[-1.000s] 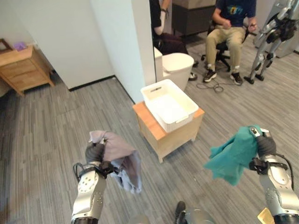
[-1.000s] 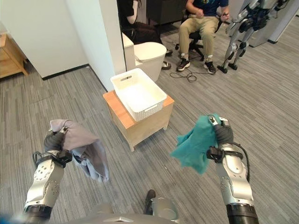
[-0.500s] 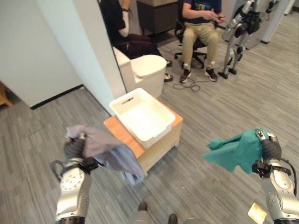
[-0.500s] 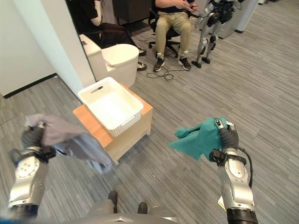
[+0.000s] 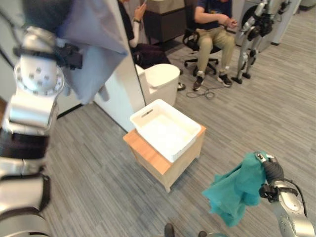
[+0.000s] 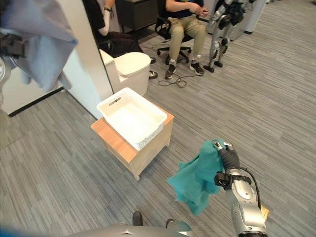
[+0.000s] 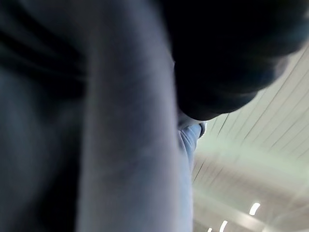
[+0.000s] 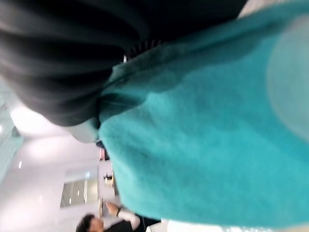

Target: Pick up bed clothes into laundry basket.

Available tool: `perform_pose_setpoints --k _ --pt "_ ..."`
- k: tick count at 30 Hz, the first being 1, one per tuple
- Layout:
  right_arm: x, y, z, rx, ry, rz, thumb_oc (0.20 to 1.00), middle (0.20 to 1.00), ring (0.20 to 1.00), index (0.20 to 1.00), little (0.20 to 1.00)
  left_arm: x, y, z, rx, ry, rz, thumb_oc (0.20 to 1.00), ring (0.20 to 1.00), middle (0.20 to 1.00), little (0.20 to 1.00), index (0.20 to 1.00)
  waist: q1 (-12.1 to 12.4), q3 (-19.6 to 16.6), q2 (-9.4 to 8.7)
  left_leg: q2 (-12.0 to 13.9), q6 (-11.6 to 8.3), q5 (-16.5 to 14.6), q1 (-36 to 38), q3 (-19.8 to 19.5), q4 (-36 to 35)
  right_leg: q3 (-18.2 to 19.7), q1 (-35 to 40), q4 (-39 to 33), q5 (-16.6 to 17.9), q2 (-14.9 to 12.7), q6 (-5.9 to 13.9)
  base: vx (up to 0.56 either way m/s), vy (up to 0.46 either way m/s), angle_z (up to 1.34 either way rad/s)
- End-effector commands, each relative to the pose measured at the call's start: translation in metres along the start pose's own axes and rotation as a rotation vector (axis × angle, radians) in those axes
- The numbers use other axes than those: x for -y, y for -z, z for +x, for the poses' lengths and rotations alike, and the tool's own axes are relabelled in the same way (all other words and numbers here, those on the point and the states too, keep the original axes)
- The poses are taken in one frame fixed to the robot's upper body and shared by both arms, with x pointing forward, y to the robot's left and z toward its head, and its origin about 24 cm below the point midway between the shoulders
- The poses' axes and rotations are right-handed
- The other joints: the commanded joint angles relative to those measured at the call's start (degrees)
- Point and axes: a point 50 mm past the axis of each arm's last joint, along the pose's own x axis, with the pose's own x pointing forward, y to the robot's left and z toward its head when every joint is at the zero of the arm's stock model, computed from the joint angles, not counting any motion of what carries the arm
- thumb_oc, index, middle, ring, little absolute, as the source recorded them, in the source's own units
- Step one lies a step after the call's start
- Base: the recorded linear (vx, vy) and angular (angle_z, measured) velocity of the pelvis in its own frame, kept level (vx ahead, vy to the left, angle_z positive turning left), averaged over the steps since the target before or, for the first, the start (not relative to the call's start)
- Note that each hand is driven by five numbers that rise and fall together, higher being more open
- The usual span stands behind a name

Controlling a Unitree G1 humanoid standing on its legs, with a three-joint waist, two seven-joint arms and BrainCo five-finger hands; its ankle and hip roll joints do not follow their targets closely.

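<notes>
While the white basket (image 5: 165, 129) sits empty on a small wooden table (image 5: 148, 153), a white toilet (image 5: 162, 79) and a wall edge (image 5: 129, 74) crowd its far side, with seated people (image 5: 212, 34) beyond. Bare floor (image 5: 98, 182) lies nearer. The left hand (image 5: 42, 10), raised high, grips a grey cloth (image 5: 91, 49); the right hand (image 5: 269, 170), low, clutches a teal cloth (image 5: 236, 190).

Basket (image 5: 165, 129) open-topped on low bench (image 5: 148, 155), bare floor (image 5: 98, 182) on its near sides; white wall (image 5: 129, 84) and toilet (image 5: 160, 81) crowd its far side, seated person (image 5: 213, 37) and another robot (image 5: 256, 29) beyond.
</notes>
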Motion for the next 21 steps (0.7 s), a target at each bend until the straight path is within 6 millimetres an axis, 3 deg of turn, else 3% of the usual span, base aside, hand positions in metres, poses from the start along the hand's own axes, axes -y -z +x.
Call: perform_pose_setpoints --k 1,5,7,16,21 --pt "0.002 -0.028 0.009 0.128 -0.008 -0.013 0.2 0.2 0.2 0.2 0.2 -0.026 -0.006 0.011 -0.004 -0.07 -0.189 0.2 0.2 0.2 0.2 0.2 -0.4 0.9 -3.74 4.4 -2.79 -0.7 2.3 2.2 0.3 -0.1 -0.3 -4.1 7.3 -5.7 6.52 -0.01 0.036 -0.09" --pt "-0.002 -0.021 0.012 0.101 -0.021 -0.005 0.2 0.2 0.2 0.2 0.2 -0.032 0.007 0.018 -0.076 -0.086 -0.278 0.2 0.2 0.2 0.2 0.2 -1.8 1.8 -3.38 4.4 -2.97 -0.5 1.2 3.1 0.3 0.3 -1.8 -4.2 8.0 -5.9 7.0 -0.03 0.039 -0.08" --pt "-0.002 -0.019 0.015 0.093 -0.023 -0.008 0.2 0.2 0.2 0.2 0.2 -0.047 0.024 0.02 -0.161 -0.171 -0.308 0.2 0.2 0.2 0.2 0.2 -3.0 2.8 -3.43 4.7 -3.1 -0.4 -0.1 4.3 0.3 0.9 -3.8 -4.2 8.7 -5.8 7.3 -0.05 0.053 -0.23" --pt "-0.003 -0.023 0.019 0.103 -0.028 -0.021 0.2 0.2 0.2 0.2 0.2 -0.07 0.033 0.019 -0.219 -0.297 -0.327 0.2 0.2 0.2 0.2 0.2 -3.8 5.1 -4.6 5.2 -3.18 -0.1 -2.2 6.7 0.3 3.3 -7.6 -4.3 10.0 -5.2 7.43 -0.04 0.02 -0.18" --pt "-0.002 -0.029 0.021 0.13 -0.025 -0.016 0.2 0.2 0.2 0.2 0.2 -0.063 0.036 0.016 -0.226 -0.235 -0.281 0.2 0.2 0.2 0.2 0.2 -3.8 7.0 -4.47 5.2 -3.23 0.1 -3.3 6.9 0.3 3.7 -8.9 -4.2 10.2 -5.3 7.29 -0.03 0.008 -0.04"
